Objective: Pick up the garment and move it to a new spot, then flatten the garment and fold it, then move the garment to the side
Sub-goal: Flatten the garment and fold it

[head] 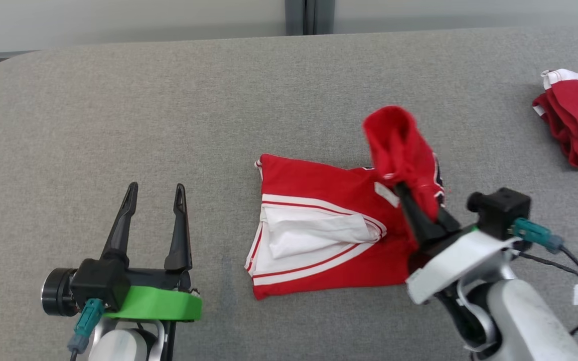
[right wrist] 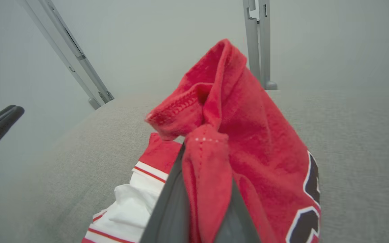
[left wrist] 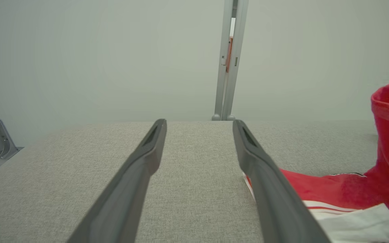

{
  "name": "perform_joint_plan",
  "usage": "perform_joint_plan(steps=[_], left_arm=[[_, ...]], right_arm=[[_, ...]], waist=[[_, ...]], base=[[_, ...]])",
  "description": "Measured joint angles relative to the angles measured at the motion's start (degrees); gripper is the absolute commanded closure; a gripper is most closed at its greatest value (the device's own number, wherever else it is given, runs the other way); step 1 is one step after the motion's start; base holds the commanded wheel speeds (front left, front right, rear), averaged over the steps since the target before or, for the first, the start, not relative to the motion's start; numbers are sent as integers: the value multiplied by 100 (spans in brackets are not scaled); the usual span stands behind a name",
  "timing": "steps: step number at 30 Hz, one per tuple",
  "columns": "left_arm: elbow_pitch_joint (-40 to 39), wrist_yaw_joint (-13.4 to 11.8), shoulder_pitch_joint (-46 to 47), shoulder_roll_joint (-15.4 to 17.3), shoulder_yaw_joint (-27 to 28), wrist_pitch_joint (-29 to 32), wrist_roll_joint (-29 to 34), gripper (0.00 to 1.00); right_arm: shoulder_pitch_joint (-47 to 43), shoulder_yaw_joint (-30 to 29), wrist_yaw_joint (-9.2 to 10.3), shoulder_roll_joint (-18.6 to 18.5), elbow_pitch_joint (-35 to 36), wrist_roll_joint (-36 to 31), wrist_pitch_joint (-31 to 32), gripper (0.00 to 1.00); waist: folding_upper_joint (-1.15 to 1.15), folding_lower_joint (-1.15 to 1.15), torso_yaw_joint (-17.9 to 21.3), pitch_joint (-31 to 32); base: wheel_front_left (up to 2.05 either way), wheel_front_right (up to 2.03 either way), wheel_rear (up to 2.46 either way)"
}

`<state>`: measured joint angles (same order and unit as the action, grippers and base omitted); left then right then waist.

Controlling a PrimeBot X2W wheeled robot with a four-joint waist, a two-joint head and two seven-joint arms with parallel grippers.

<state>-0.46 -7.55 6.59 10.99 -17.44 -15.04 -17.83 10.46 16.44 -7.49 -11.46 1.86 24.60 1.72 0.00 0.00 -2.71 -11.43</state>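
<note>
There are two garments on the grey fabric bench [head: 118, 100] and two grippers of mine over it.

The garment [head: 329, 200] I am working on is red with white bands and thin red stripes. It lies partly folded about midway along the bench, nearer the near edge than the far one, with a white panel showing on its left half. Its right end is lifted off the bench into a bunched red peak. My right gripper [head: 400, 189] has that end: the fingers are closed tight on a fold of red cloth, which wraps over and hides their tips. From my right wrist I see dark lettering outlined in white on the hanging cloth.

My left gripper [head: 156, 186] sits toward the near left part of the bench. Its two fingers are spread wide with nothing between them, clear of the garment's left edge.

The second garment [head: 577, 120], also red with a white trim, lies crumpled at the bench's right edge, well apart from the first.
</note>
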Motion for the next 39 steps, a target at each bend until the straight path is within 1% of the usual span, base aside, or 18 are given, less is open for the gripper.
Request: perform_joint_plan(steps=[4, 8, 9, 10, 11, 14, 17, 21, 25, 28, 31, 34, 37, 39], left_arm=[[44, 23, 37, -68, -70, 0, -3, 0], [93, 57, 143, -126, -119, 0, -2, 0], [103, 67, 166, -148, -122, 0, 0, 0], [122, 76, 188, -164, -130, 0, 9, 0], [133, 82, 202, -177, -135, 0, 19, 0], [155, 100, 238, -213, -108, 0, 36, 0], [176, 100, 242, -223, -51, 0, 68, 0], [197, 100, 239, -225, 30, 0, 91, 0], [222, 92, 217, -216, 100, 0, 119, 0], [267, 67, 165, -182, 154, 0, 126, 0], [301, 43, 46, -124, 233, 0, 124, 0], [309, -8, -60, -52, 299, 8, 120, 0], [308, -52, -179, 36, 327, 60, 114, 0], [305, -55, -298, 81, 345, 111, 90, 0]], right_arm=[[329, 497, 0, 526, -452, 124, -25, 100], [625, 839, 0, 714, -1001, 274, -113, 100], [689, 911, 1, 745, -1181, 271, -114, 81], [747, 972, 0, 756, -1338, 257, -147, 52], [779, 996, 1, 765, -1421, 305, -196, 0], [950, 1221, 0, 791, -1547, 369, -485, 0], [1109, 1394, 0, 780, -1437, 375, -836, 0], [1142, 1328, 0, 547, -1112, 331, -1238, 0], [1007, 706, 0, 198, -736, 98, -1406, 0], [599, 68, 0, -74, -543, -102, -1434, 0], [81, -604, 0, -241, -328, -293, -1328, 0], [-376, -1101, 0, -290, -103, -428, -1194, 0], [-743, -1385, 0, -244, 122, -538, -1057, 0], [-953, -1471, 0, -178, 265, -619, -953, 0]], waist=[[0, 0, -162, -32], [0, 0, -320, -141], [0, 0, -357, -184], [0, 0, -396, -225], [0, 0, -424, -256], [0, 0, -506, -371], [0, 0, -531, -449], [0, 0, -470, -449], [0, 0, -354, -383], [0, 0, -259, -309], [0, 0, -152, -204], [0, 0, -51, -89], [0, 0, 34, 55], [0, 0, 83, 168]], base=[[0, 0, 0], [0, 0, 0], [0, 0, 0], [0, 0, 0], [0, 0, 0], [0, 0, 0], [0, 0, 0], [0, 0, 0], [0, 0, 0], [0, 0, 0], [0, 0, 0], [0, 0, 0], [0, 0, 0], [0, 0, 0]])
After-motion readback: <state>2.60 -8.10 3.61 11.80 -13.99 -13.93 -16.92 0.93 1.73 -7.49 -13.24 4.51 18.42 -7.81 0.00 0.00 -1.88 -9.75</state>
